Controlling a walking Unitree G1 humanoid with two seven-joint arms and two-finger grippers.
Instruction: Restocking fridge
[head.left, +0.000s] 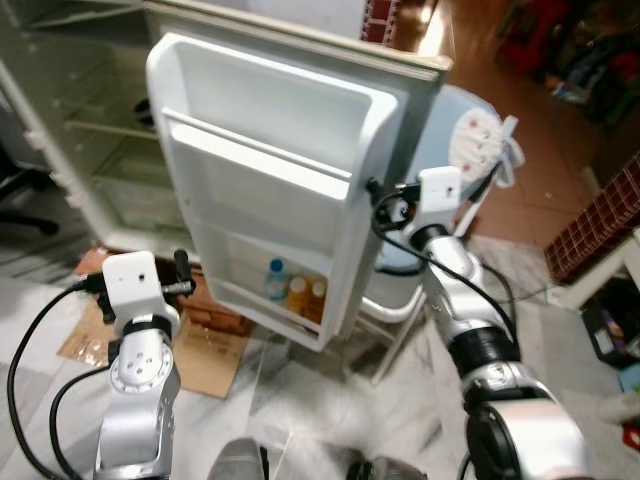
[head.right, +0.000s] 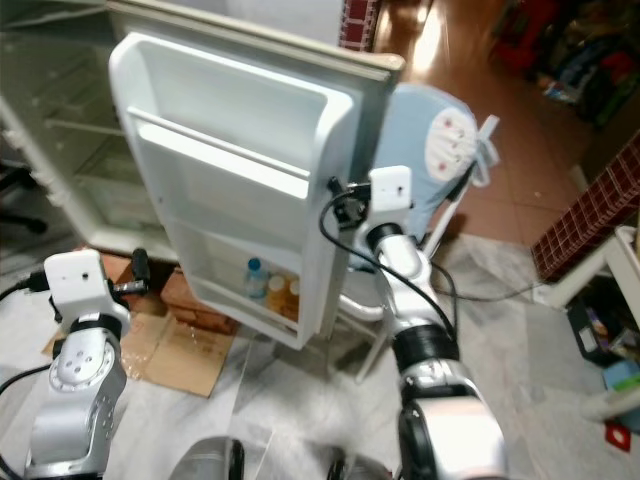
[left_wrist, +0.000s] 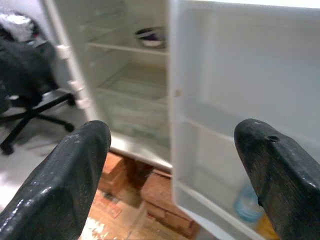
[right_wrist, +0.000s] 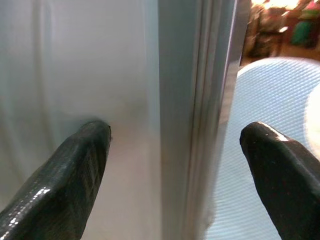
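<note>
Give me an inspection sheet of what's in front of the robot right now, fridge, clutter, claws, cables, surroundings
Surface: pale tiled floor.
Job's things: fridge door open; three bottles in its bottom rack; a bowl on an inner shelf.
Clutter: flattened cardboard and bricks under the fridge.
Claws: left claw open, facing the fridge; right claw open astride the door's edge.
Cables: black leads on both wrists.
Surroundings: office chair, blue cushioned folding chair.

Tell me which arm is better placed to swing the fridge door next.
Right, probably. The right gripper already straddles the free edge of the fridge door, fingers open on either side. The left gripper hangs open, apart from the door.
</note>
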